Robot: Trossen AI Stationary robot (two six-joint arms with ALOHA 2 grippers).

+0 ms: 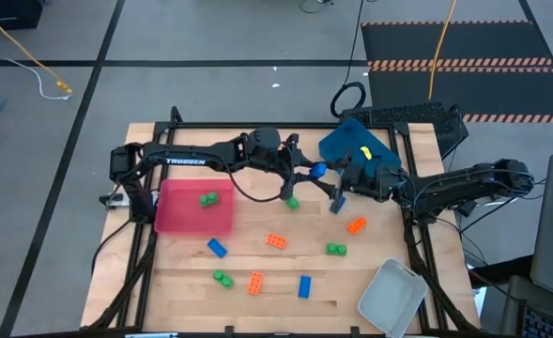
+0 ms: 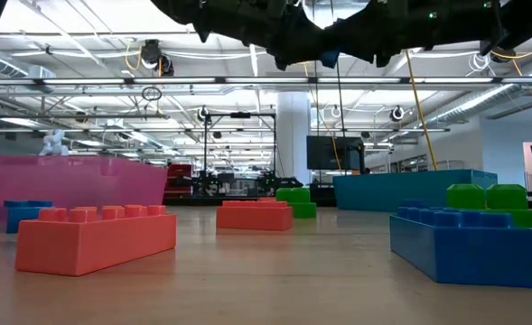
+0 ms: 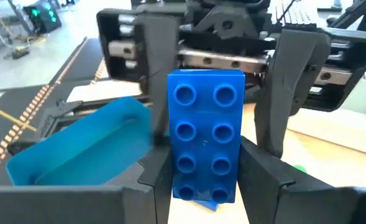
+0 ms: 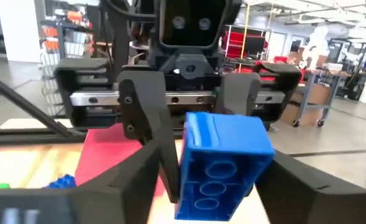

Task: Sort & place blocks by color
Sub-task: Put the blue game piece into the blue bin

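A blue block [image 1: 319,170] with eight studs is held in the air over the table's middle, between my two grippers, which face each other. My left gripper [image 1: 311,173] [image 3: 204,171] is shut on it. My right gripper [image 1: 340,180] [image 4: 220,183] is open, with a finger on either side of the block's [image 4: 223,162] far end; I cannot tell whether they touch it. One green block [image 1: 207,199] lies in the red tray [image 1: 187,221]. Green [image 1: 292,201], orange [image 1: 276,240] and blue blocks [image 1: 217,247] rest flat on the table. My left gripper pinches the blue block's near end [image 3: 183,183] between its two fingers [image 3: 155,180], which lie on its long sides. The fingers come level from the table's left. The block sticks out past the fingertips toward the right gripper, lifted clear, studs toward the left wrist camera.
The blue tray [image 1: 356,145] sits behind the grippers near the far edge, and the clear-grey tray [image 1: 391,296] is at the near right corner. More blocks are scattered on the near half: orange [image 1: 356,225], green [image 1: 336,249], green [image 1: 222,278], orange [image 1: 255,283], blue [image 1: 304,286].
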